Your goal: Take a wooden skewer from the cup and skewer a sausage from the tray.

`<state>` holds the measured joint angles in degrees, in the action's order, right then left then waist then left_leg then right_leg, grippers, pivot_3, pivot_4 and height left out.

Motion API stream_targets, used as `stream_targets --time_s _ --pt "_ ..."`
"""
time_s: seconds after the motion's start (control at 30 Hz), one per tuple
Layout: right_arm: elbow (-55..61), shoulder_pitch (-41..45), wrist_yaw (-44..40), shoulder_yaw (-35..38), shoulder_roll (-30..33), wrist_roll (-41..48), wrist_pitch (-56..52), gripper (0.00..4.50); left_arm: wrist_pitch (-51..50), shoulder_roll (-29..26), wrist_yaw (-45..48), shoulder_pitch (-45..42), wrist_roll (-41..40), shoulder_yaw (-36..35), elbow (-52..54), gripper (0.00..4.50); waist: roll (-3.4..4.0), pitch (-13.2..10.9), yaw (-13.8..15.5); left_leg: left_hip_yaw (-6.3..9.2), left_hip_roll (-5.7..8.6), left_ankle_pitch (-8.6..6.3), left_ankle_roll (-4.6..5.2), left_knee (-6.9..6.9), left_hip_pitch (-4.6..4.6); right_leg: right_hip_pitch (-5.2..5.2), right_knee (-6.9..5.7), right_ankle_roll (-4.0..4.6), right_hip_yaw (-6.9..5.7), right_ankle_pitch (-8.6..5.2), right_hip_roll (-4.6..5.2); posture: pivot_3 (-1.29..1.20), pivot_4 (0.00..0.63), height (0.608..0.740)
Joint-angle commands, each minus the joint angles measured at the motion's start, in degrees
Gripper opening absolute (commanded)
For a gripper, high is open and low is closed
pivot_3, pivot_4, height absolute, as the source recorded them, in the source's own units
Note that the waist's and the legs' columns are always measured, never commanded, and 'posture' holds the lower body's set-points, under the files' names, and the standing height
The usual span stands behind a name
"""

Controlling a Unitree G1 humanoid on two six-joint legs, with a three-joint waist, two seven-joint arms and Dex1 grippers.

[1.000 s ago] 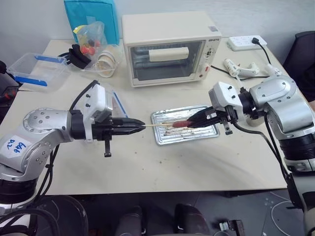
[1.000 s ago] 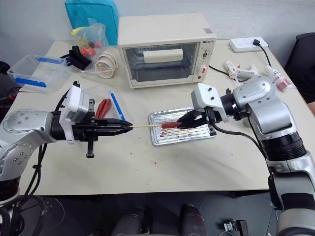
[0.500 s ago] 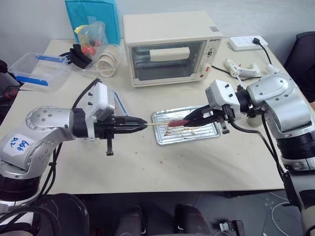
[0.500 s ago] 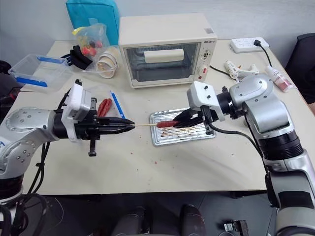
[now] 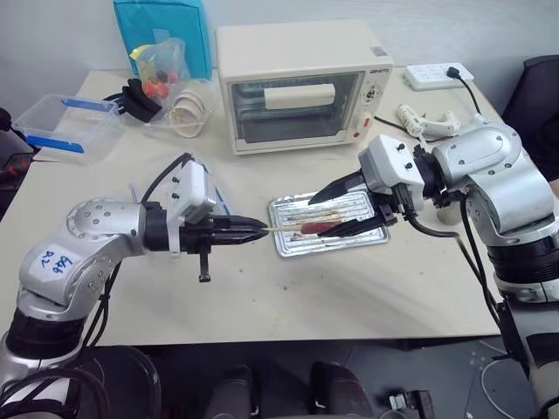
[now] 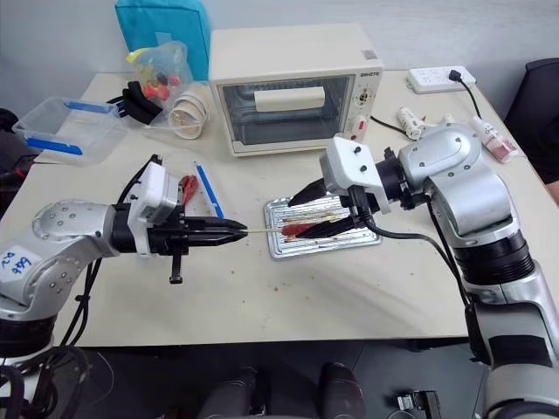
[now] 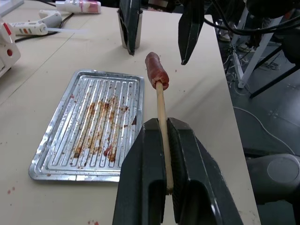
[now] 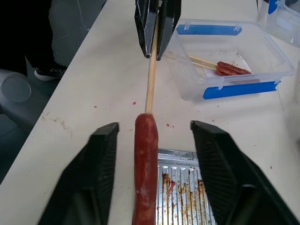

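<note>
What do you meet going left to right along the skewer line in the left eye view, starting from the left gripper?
left gripper → wooden skewer → sausage → right gripper

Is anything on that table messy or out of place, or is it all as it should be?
Mostly tidy. The steel tray is smeared with brown greasy streaks, and small reddish specks dot the table near it. The sausage is not spilled: it sits on the wooden skewer held by the left gripper, above the tray.
</note>
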<state>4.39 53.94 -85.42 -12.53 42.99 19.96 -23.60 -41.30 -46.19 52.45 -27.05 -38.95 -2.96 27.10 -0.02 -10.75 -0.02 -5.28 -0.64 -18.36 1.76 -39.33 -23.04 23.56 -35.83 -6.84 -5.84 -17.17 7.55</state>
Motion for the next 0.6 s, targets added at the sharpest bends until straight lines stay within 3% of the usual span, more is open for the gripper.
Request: stream_targets --time_s 0.03,0.2,0.33,0.6 --pt "-1.1 1.9 0.3 3.0 1.9 -0.4 2.3 2.61 -1.3 -0.8 -4.0 2.8 -2.1 -6.3 5.3 0.0 0.0 0.0 0.0 -0.01 0.0 0.0 0.0 0.0 0.0 0.0 0.0 0.0 0.02 0.0 0.02 0.0 0.15 0.74" --pt "-4.1 4.8 1.4 7.1 4.1 3.3 -4.1 2.61 -7.0 0.6 -17.6 9.7 -0.8 -16.5 12.2 0.0 0.0 0.0 -0.1 0.02 -0.03 0.0 0.0 0.0 0.0 0.0 0.0 0.0 0.01 0.0 0.02 0.0 0.15 0.74" --pt "-1.7 5.7 2.2 11.1 5.6 10.1 -14.5 2.61 -16.0 6.7 -34.4 11.6 -1.1 -23.6 17.5 0.0 -0.02 0.0 0.1 0.11 -0.03 -0.01 0.01 -0.02 0.0 -0.07 0.01 0.0 0.01 0.0 0.06 0.0 0.15 0.74" --pt "3.2 6.4 7.4 14.1 4.4 17.0 -22.7 2.61 -23.4 20.9 -58.5 10.3 8.4 -22.4 19.9 0.0 -0.13 0.0 0.3 0.11 0.03 -0.01 0.01 -0.05 0.01 -0.1 -0.03 0.01 0.02 0.01 0.1 0.0 0.15 0.74"
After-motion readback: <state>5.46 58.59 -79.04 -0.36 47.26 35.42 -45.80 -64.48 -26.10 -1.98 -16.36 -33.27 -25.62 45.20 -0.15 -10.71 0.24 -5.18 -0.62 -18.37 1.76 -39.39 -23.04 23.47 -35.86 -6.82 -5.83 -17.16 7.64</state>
